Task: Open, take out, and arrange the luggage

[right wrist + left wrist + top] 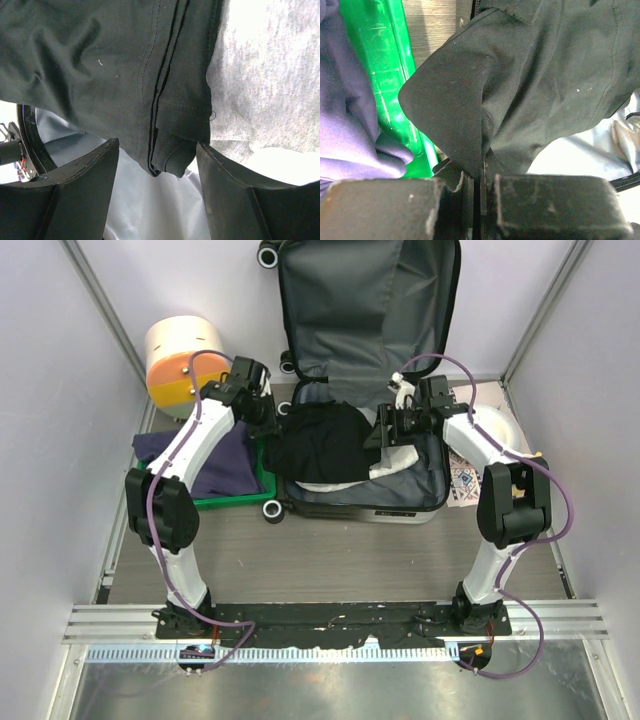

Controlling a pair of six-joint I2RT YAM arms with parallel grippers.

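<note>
Luggage [365, 300], 12 o'clock on the table: dark grey lining, black rim, black wheels with pale hubs.
Garment [320, 445] heaped in its lower half: plain black, with black stitching.
Under it, toward 4 o'clock: white fabric [400, 462]. The right wrist view also shows heathered light grey cloth [270, 75].
9 o'clock of the case: bright green tray [266, 478] holding a purple cloth [215, 465].
10 o'clock: cylinder [185, 360], cream top, orange band below.
3 o'clock: flat piece [462, 482], multicoloured print on white, too small to read.
Table [330, 550]: grey-brown wood grain.
Left arm [195, 445] and right arm [480, 445]: white shells, black joints, purple cables.
</note>
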